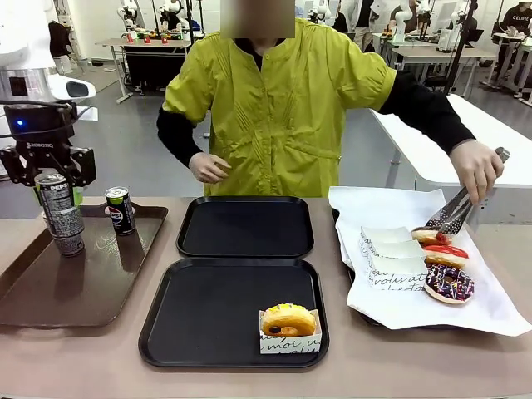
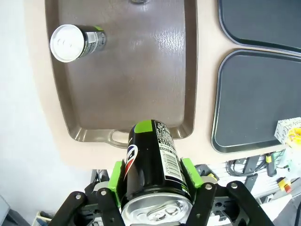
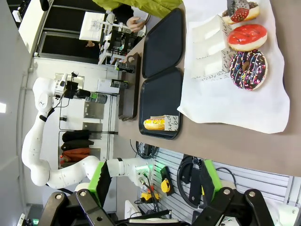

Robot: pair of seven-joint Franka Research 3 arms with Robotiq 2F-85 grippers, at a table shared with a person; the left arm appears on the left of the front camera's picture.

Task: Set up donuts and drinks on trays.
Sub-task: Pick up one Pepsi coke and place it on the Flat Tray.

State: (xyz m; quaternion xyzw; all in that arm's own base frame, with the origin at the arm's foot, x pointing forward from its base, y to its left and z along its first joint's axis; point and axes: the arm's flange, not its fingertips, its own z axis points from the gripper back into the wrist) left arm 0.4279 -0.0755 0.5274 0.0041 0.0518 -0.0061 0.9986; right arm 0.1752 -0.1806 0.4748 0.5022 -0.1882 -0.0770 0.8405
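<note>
While my left gripper [image 1: 56, 184] is clamped on a black drink can [image 1: 63, 218], its green pads press the can's sides near the silver top. The can stands upright, long axis vertical and running along the fingers, top facing the wrist camera. White lettering down its side seems to read "PEPSI", though it is small, and a blue-red round logo shows in the left wrist view. The gripper body is printed "ROBOTIQ". The can is over the near left part of the brown tray [image 1: 50, 291]; I cannot tell whether its base touches the tray.

A second can [image 1: 120, 209], also upright, stands on the far part of that tray, well apart from the held one.

My right gripper [image 3: 155, 188] is spread wide with nothing between the fingers.

Two black trays lie one behind the other in the middle of the table. The near black tray [image 1: 208, 307] carries one yellow-glazed donut [image 1: 288, 318] in its near right corner, standing on edge in a white paper sleeve [image 1: 291, 342] whose black script begins "moi". The far black tray [image 1: 245, 226] is bare.

On the white paper [image 1: 499, 312] to the right lie a red-glazed donut [image 1: 446, 254] and a chocolate sprinkled donut [image 1: 450, 283] beside sleeves. The person's hand [image 1: 475, 166] holds metal tongs [image 1: 453, 212] at the farthest donut.
</note>
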